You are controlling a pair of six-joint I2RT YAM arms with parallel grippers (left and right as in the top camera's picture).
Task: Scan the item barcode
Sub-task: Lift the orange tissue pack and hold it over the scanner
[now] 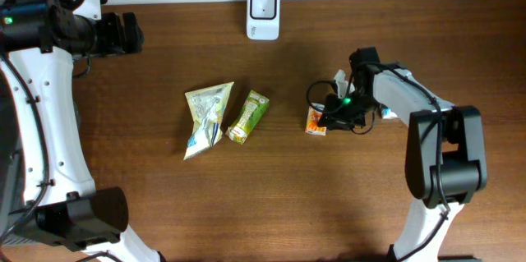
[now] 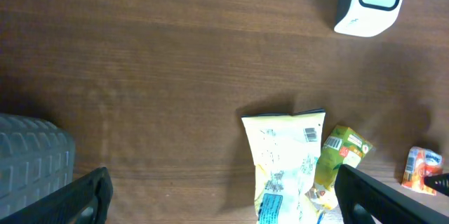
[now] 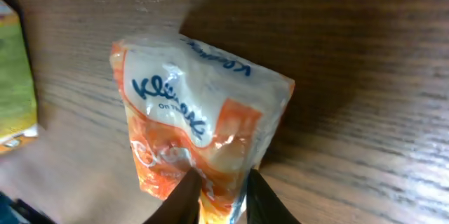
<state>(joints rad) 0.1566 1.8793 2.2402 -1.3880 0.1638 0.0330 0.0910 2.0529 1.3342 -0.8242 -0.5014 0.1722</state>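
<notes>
Table [image 1: 164,204]: items lying flat.
Left tool [image 1: 136,34]: jaws wide, nothing held, far from action.
Scanner [image 1: 263,13]: well apart from right tool [image 3: 219,199], toward far edge, nothing presented.
Yellow pouch [image 1: 205,118], green pouch [image 1: 248,117]: off right tool's left, untouched.
Tissue pack [image 3: 196,112]: on table, edge pinched in right tool, jaws narrow.
Judgement: grasp stage only; lift, carry, barcode presentation all left.

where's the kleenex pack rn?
Overhead view, right of centre: the Kleenex pack is pinched in the right hand, just right of the green packet.
</notes>
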